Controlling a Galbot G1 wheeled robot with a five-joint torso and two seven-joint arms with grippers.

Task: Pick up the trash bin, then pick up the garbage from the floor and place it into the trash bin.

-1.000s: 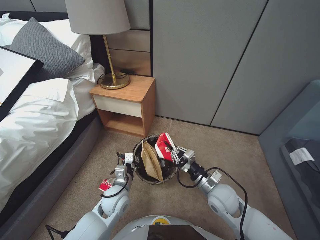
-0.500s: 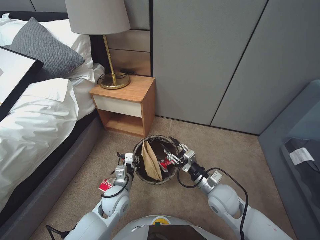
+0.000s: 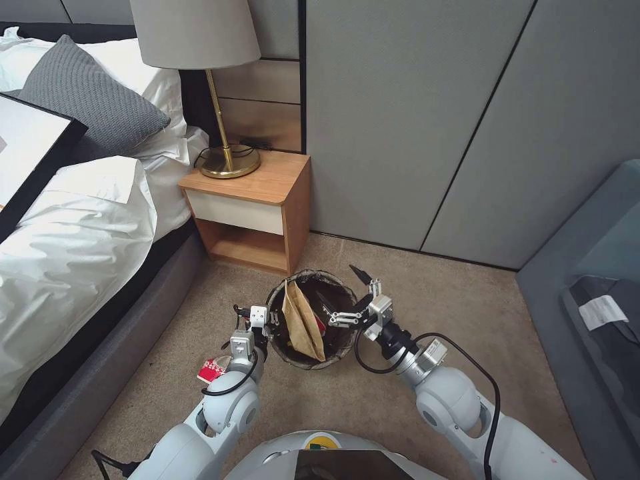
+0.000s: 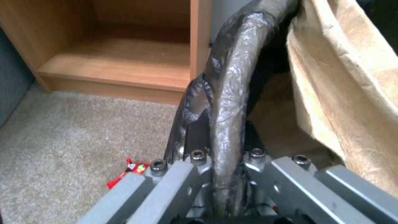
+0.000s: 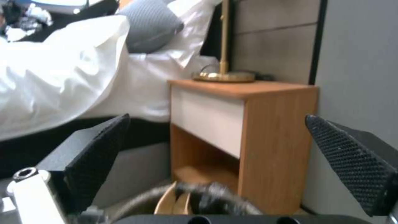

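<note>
We are holding the small round bin with the dark liner (image 3: 310,328) by its rim in our closed left gripper (image 3: 261,319). Our right gripper (image 3: 347,297) is now standing open and empty above it; the red wrapper (image 3: 319,325) it carried has dropped inside, beside the flat brown paper bag (image 3: 301,322). Another red wrapper (image 3: 212,369) is still lying on the beige carpet (image 3: 427,293).

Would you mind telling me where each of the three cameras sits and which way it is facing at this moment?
Head view: on the robot's head, looking forward and down at the trash bin on the floor; both arms show, left gripper on the rim, right gripper open above it.
Left wrist view: along the left gripper clamping the lined rim, toward the nightstand.
Right wrist view: between the open fingers, toward nightstand and bed.
Shared: all three show bin, brown paper bag and nightstand.
</note>
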